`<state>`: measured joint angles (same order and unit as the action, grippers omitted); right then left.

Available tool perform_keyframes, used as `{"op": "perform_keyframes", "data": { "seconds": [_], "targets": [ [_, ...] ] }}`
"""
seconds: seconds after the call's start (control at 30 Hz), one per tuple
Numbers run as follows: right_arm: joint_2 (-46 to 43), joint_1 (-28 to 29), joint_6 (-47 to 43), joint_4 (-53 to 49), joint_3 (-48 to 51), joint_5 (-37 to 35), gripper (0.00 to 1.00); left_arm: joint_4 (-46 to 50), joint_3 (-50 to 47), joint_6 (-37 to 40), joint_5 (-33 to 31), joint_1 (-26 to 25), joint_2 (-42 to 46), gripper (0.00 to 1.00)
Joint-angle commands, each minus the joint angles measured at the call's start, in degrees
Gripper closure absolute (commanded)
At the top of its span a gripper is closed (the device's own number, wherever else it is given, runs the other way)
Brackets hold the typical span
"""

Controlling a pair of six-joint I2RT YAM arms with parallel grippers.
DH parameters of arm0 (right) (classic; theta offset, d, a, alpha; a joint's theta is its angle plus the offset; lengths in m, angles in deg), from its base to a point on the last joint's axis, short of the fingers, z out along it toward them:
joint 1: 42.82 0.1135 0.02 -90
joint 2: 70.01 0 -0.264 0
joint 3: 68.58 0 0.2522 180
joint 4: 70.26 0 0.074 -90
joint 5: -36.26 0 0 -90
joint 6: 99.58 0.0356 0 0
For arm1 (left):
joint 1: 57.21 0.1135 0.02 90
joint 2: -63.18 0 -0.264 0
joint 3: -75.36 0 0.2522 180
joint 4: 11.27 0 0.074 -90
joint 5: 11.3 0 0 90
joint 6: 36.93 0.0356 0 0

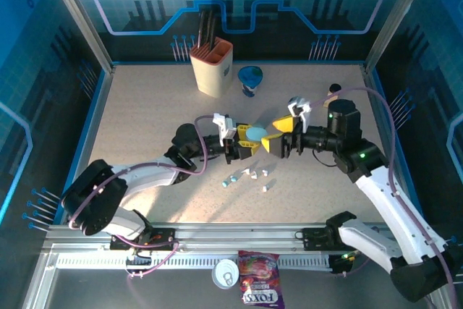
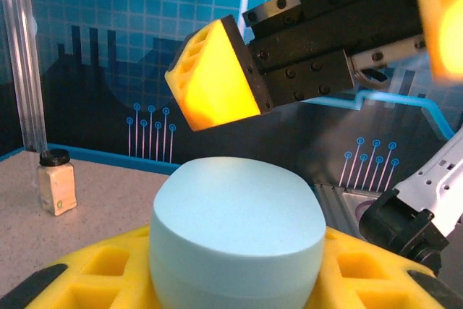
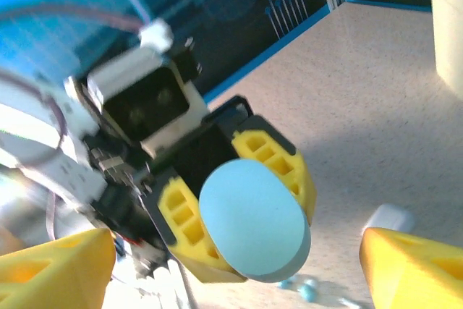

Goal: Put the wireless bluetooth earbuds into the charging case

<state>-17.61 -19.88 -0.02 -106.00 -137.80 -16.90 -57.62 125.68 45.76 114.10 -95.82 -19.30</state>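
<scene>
The charging case (image 1: pixel 256 133) is clamped in the left end effector (image 1: pixel 251 140), and the right end effector (image 1: pixel 278 134) is open beside it.
Overhead view: the two end effectors meet at mid-frame, the right one to the right of the pale teal case with its jaws apart. The earbuds (image 1: pixel 246 172) lie scattered on the tabletop (image 1: pixel 145 121) just below them. Left wrist view: the charging case (image 2: pixel 239 229) sits low centre between yellow fingers (image 2: pixel 94 280), with a finger of the right end effector above it. Right wrist view: the gripped case (image 3: pixel 253 222) is at centre, and the right arm's own fingers (image 3: pixel 51 265) stand wide at the bottom corners.
</scene>
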Motion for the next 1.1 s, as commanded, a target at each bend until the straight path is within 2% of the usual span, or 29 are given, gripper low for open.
{"op": "perform_keyframes", "data": {
  "seconds": [0.0,0.23,0.6,0.77,0.9,1.07],
  "targets": [
    [0.56,3.52,-17.44,-5.42,-1.7,-9.61,0.11,4.39,-1.11,1.69,1.17,0.29,2.3,0.61],
    [5.77,7.35,-16.55,-0.27,-2.25,-14.34,0.11,2.51,-1.22,0.59,0.99,0.31,2.2,0.62],
    [6.79,7.38,-11.12,2.06,-3.42,-25.19,0.12,0.34,-3.75,2.14,1.43,0.4,3.19,0.64],
    [6.2,6.49,-8.18,6.13,-2.85,-24.23,0.13,0.89,-4.69,2.6,1.08,0.49,3.9,0.64],
    [7.18,5.52,-5.89,5.66,-4.45,-22.19,0.13,-1.73,-5.78,1.55,0.84,0.82,3.86,0.64],
    [3.61,5.36,-5.14,11.16,-2.0,-17.14,0.13,-2.84,-7.1,1.21,-0.01,1.81,4.08,0.64]
  ]
}}
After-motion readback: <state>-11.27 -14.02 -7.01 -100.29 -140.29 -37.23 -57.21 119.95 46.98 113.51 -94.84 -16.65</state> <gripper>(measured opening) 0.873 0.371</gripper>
